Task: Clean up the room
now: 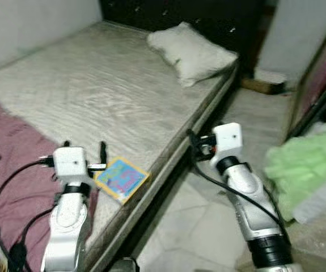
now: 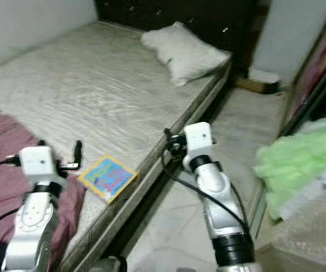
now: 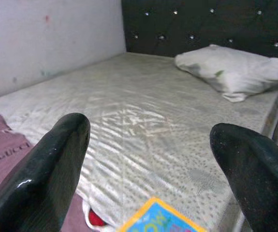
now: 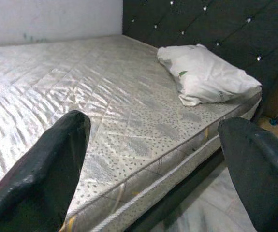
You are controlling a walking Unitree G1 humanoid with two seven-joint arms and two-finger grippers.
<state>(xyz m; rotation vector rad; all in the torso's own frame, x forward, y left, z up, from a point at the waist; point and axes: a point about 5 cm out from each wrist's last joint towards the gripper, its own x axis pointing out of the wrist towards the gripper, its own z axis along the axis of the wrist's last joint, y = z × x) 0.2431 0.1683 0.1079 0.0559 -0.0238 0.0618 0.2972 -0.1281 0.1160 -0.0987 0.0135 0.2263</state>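
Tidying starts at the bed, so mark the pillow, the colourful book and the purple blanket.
pillow (image 1: 192, 52), left eye view, middle of its top face.
colourful book (image 1: 121, 179), left eye view, centre of its cover.
purple blanket (image 1: 15, 153), left eye view, flat stretch left of the left arm.

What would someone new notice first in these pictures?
A colourful book lies near the mattress's edge, just ahead of the open left pincer. A white pillow sits by the dark headboard, and a bright green cloth is bunched on the right.
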